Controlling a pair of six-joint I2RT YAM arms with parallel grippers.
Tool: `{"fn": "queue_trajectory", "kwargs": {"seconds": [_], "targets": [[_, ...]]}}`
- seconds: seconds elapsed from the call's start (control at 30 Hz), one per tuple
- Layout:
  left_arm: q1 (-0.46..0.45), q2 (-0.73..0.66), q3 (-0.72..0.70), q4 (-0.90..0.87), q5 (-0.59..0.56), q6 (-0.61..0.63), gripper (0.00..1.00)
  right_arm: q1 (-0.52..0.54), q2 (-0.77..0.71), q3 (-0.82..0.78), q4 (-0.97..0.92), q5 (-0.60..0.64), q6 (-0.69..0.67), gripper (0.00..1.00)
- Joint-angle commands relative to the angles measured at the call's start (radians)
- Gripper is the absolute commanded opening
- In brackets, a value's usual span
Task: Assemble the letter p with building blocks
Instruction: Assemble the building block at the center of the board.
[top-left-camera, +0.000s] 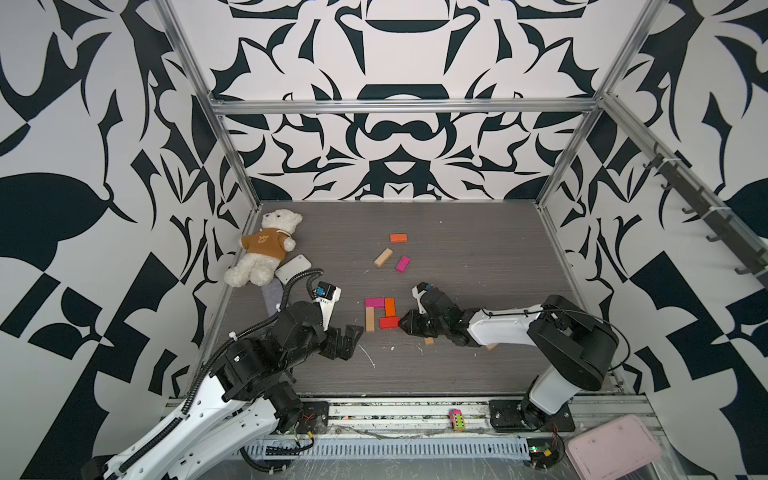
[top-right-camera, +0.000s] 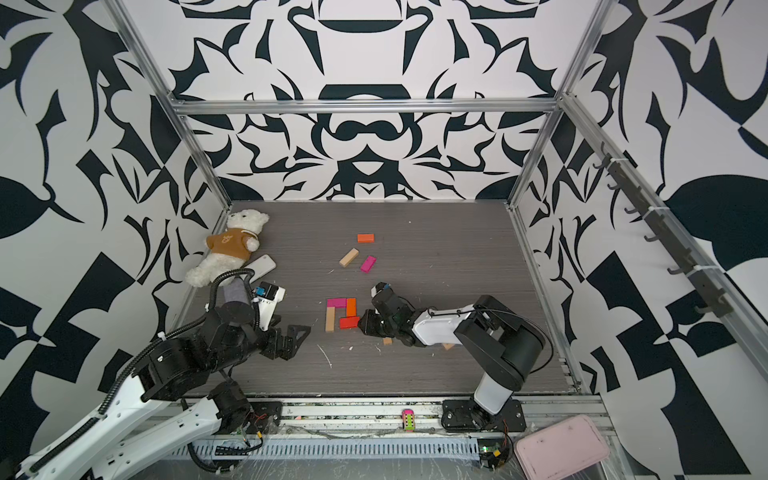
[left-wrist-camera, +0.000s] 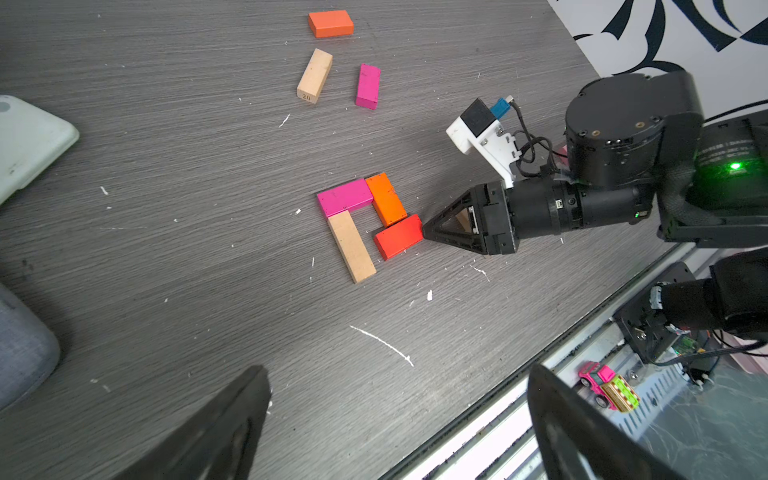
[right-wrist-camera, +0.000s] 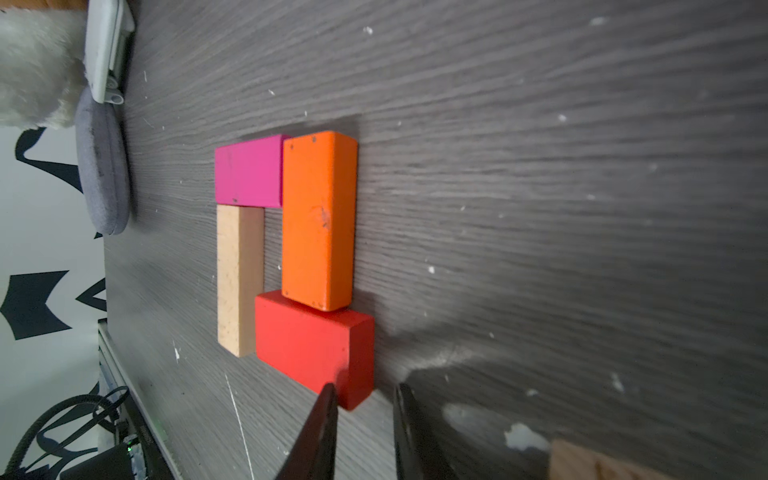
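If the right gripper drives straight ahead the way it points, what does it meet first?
The red block. The right gripper has its tips right at that block's near end, apparently touching it, though contact is unclear.

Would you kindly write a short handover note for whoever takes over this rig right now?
Left tool: open, empty, off to the side of the letter.
Right tool: jaws nearly together with a slim gap, gripping nothing, tips at the end of the red block.
Done: tan stem, magenta top and orange side are joined; the red block lies under the orange side, skewed, just short of the stem.
Spares farther back: orange block, tan block, magenta block.
Left: square the red block against the stem; perhaps lengthen the stem.
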Motion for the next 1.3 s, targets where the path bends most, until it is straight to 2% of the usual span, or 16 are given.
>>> {"fn": "queue_trajectory", "kwargs": {"seconds": [0.0, 0.43, 1.27], "targets": [[0.003, 0.0, -0.008, -0.017, 0.008, 0.003, 1.0, -0.003, 0.005, 0.034, 0.031, -0.02, 0.016, 0.26], [0.003, 0.008, -0.007, -0.019, 0.008, 0.005, 0.99, -0.003, 0.048, 0.046, 0.065, -0.045, 0.039, 0.2], [0.003, 0.014, -0.006, -0.021, 0.009, 0.004, 1.0, -0.002, 0.088, 0.054, 0.09, -0.056, 0.074, 0.18]]}}
